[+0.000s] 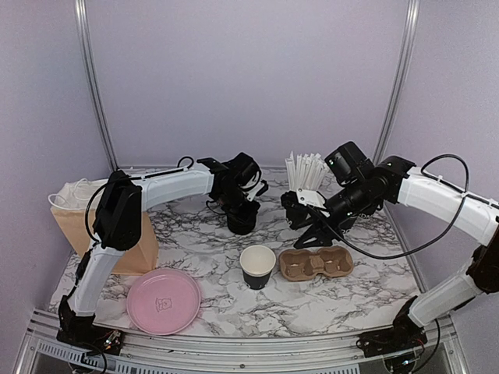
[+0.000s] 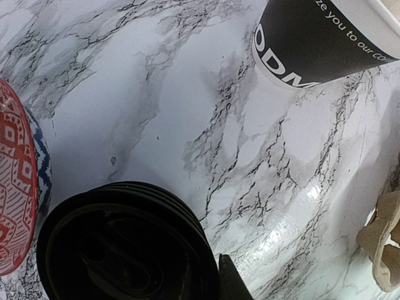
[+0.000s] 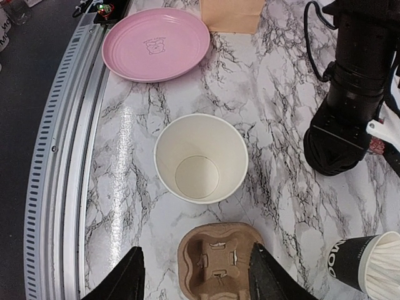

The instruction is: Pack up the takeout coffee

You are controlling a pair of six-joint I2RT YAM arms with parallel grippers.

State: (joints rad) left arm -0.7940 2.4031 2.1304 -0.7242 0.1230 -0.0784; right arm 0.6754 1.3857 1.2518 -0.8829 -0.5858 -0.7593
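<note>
An open black takeout cup (image 1: 257,265), cream-white inside (image 3: 200,156), stands lidless at mid-table. Behind it is a stack of black lids (image 1: 242,221), which fills the lower left of the left wrist view (image 2: 125,244). My left gripper (image 1: 238,204) is down on that stack. One finger (image 2: 232,281) lies against the stack's rim and the other is hidden. My right gripper (image 3: 200,278) hangs open over the near well of the brown carrier (image 3: 219,262), one finger on each side, holding nothing. A black lettered cup (image 2: 312,37) stands beyond the lids; which cup it is I cannot tell.
A black cup of white straws (image 1: 298,204) stands right behind my right gripper (image 1: 316,234), above the carrier (image 1: 316,264). A pink plate (image 1: 164,300) lies front left and a brown paper bag (image 1: 117,234) stands at the left. A red patterned dish (image 2: 12,187) sits next to the lids.
</note>
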